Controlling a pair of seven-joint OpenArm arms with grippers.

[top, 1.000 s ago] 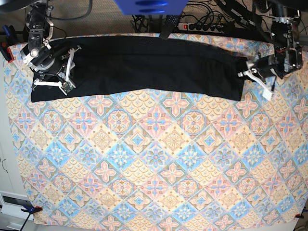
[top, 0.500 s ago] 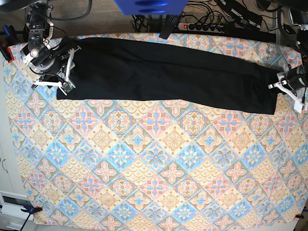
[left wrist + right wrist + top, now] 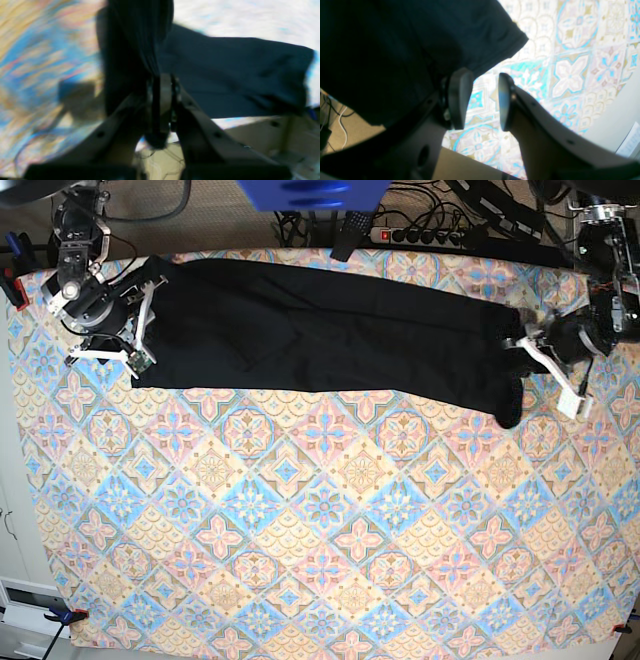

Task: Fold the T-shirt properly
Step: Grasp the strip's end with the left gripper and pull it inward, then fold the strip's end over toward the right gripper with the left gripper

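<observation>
Patterned tablecloth [image 3: 320,520], cables [image 3: 420,230] behind.
Left gripper [image 3: 161,100] is pinching T-shirt [image 3: 320,330]; right gripper [image 3: 480,97] is gaping half-wide beside its sleeve.

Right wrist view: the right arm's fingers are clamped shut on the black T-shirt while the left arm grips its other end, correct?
Not quite. In the right wrist view the right gripper has its fingers apart, with patterned tablecloth showing between them; the T-shirt lies beside one finger, not pinched. The left gripper does grip the cloth.
</observation>
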